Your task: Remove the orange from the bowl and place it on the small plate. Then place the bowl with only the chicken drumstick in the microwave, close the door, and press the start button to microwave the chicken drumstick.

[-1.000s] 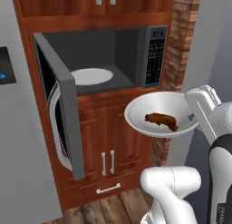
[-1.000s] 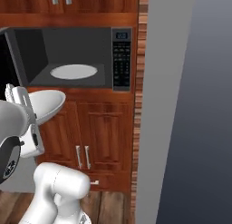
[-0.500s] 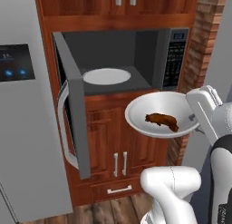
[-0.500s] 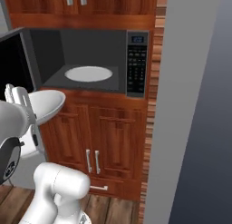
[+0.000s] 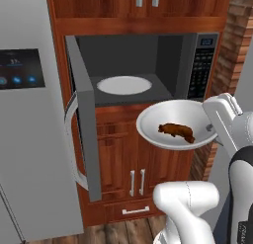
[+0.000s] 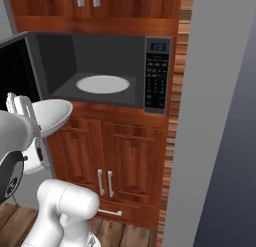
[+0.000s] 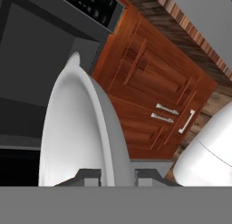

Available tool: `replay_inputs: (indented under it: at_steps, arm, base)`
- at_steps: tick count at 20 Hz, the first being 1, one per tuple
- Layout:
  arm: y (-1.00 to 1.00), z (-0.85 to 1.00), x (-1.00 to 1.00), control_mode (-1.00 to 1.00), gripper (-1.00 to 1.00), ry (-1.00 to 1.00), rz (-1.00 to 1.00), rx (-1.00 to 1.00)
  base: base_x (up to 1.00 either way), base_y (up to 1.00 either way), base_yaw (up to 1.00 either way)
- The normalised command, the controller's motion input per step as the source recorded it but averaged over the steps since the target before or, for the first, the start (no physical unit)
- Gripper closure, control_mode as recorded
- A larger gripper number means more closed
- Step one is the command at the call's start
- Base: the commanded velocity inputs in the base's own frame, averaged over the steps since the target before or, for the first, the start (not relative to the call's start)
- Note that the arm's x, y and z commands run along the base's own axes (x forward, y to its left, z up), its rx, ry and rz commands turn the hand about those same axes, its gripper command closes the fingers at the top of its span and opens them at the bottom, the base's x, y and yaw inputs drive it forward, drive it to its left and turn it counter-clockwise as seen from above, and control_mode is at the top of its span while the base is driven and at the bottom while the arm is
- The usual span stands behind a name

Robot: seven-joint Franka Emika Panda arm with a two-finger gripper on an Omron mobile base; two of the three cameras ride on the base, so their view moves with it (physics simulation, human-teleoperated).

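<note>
White and smooth, the bowl [image 5: 170, 120] is sitting pinched by its rim between my fingers [image 7: 90, 175], level, just outside the open microwave [image 5: 148, 65], with the chicken drumstick [image 5: 176, 131] lying inside it. The door [image 5: 84, 134] is hanging wide open. Keypad [image 6: 156, 81] markings are too small to read.
</note>
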Motion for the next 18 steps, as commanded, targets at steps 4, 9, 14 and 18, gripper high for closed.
replay_inputs:
  at_steps: [4,9,14,18]
  arm:
    - [0.0,0.0,0.0,1.0,1.0,0.0,0.0,0.0]
    - [0.0,0.0,0.0,1.0,1.0,0.0,0.0,0.0]
    - [0.0,0.0,0.0,1.0,1.0,0.0,0.0,0.0]
    - [0.0,0.0,0.0,1.0,1.0,0.0,0.0,0.0]
  base:
    - [0.25,-0.1,0.05]
    - [0.2,-0.02,0.01]
    - [0.2,0.0,0.02]
    - [0.01,0.0,0.0]
